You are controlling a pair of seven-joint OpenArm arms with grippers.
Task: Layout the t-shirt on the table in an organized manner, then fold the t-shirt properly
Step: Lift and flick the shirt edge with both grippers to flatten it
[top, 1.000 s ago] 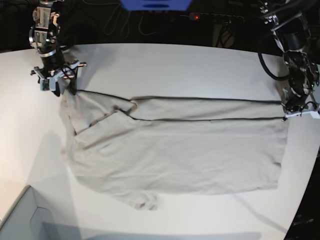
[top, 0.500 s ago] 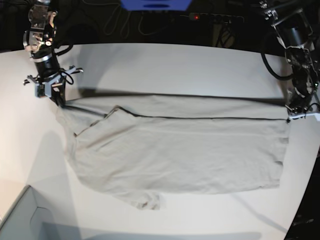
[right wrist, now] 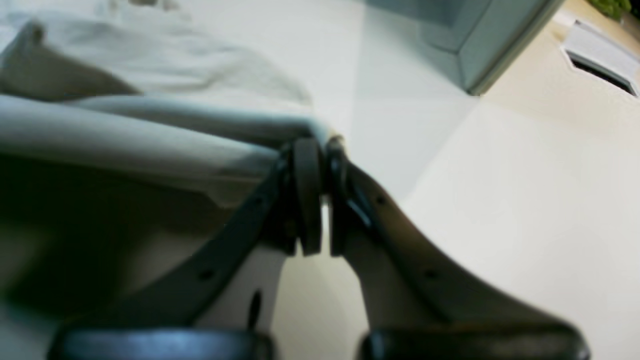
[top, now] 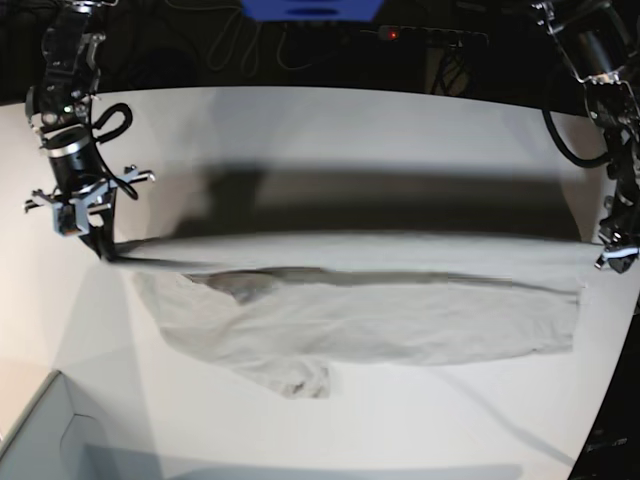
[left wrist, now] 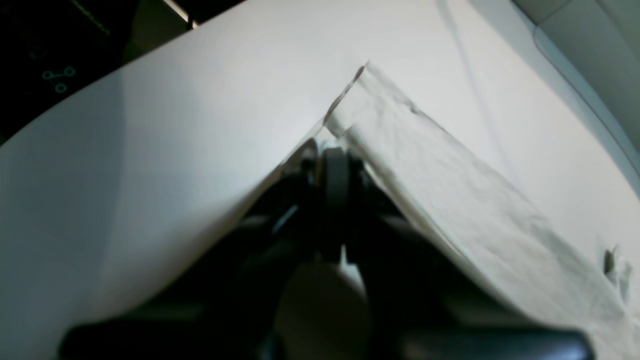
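Observation:
The light grey-beige t-shirt hangs stretched between my two grippers, its far edge raised off the white table and its lower part still lying on it. At the left of the base view, my right gripper is shut on one end of that edge. The right wrist view shows the right gripper pinching the t-shirt. My left gripper is shut on the other end at the right. In the left wrist view the t-shirt drapes to the right side of the left gripper.
A pale grey box corner sits at the near left of the table and appears as the box in the right wrist view. Black cables and a power strip lie beyond the far edge. The lifted cloth casts a wide shadow.
My right gripper has shut on the shirt's left end. Both grippers have lifted the far edge and carried it toward the near side, so less cloth lies flat.

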